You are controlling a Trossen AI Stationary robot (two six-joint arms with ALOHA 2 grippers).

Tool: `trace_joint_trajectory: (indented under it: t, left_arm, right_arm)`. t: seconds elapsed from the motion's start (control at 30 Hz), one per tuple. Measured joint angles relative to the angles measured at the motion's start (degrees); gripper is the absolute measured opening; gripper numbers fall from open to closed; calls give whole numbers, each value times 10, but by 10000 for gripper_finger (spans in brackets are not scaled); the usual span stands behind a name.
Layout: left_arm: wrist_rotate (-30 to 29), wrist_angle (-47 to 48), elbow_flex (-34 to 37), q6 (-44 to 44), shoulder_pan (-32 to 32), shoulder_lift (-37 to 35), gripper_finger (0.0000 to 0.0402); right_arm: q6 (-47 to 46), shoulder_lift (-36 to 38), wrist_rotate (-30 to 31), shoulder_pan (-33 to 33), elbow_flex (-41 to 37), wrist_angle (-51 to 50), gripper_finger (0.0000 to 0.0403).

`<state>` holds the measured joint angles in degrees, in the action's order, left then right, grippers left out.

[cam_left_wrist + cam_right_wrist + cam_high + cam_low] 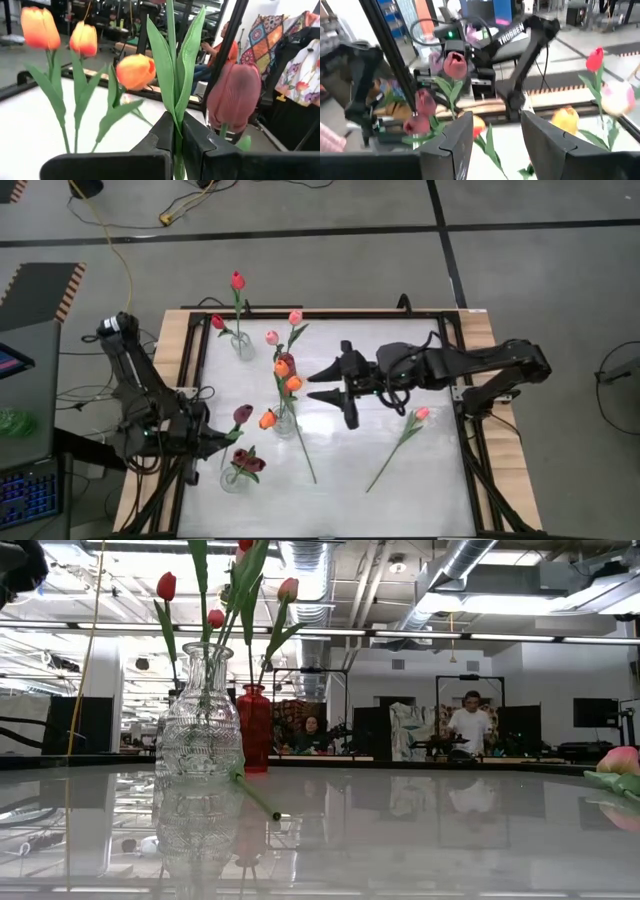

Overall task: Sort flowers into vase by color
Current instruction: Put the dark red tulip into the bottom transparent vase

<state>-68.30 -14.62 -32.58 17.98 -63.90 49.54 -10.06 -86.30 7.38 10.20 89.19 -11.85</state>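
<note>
**A:** What lies on the table?

**B:** A glossy white tabletop (400,480) in a dark frame holds three clear glass vases. The far vase (242,345) holds red tulips (237,280) on thin green stems. The middle vase (285,420) carries orange tulips (281,368) with pink ones in a red vase behind them. The near vase (235,477) holds dark maroon buds (248,462). In the low view one vase (200,725) shows ribbed, cut-crystal walls, a narrow neck and a flared lip.

**A:** Any flowers still loose?

**B:** Yes. One pink tulip (421,414) lies flat on the right side of the table, its long stem angling toward the near edge. A bare green stem (303,450) lies flat just beside the middle vase.

**A:** Where is the left gripper?

**B:** The left gripper (222,438) sits at the table's left edge, between the near and middle vases. Its wrist view shows the dark, blocky fingers (200,145) pinched tight on the stem of a maroon tulip (234,97), with smooth blade-shaped leaves standing up between them.

**A:** And the right gripper?

**B:** The right gripper (325,383) hovers over the table's middle, just right of the orange tulips. Its two pointed fingers (547,142) are spread apart, holding nothing.
</note>
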Motion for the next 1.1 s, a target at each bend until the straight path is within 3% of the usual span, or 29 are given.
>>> trace_joint_trajectory:
  t: [0.33, 0.83, 1.1]
  left_arm:
    - [10, -96, 0, -8, -1, 33, 1]
    - [-29, -111, 0, 14, 0, 83, 0]
    - [-29, -171, 0, -53, 0, 82, 0]
  right_arm:
    - [0, 14, 0, 7, 0, -74, 193]
    - [0, 14, 2, 7, 0, -104, 193]
    - [-1, 14, 2, 7, 0, -104, 193]
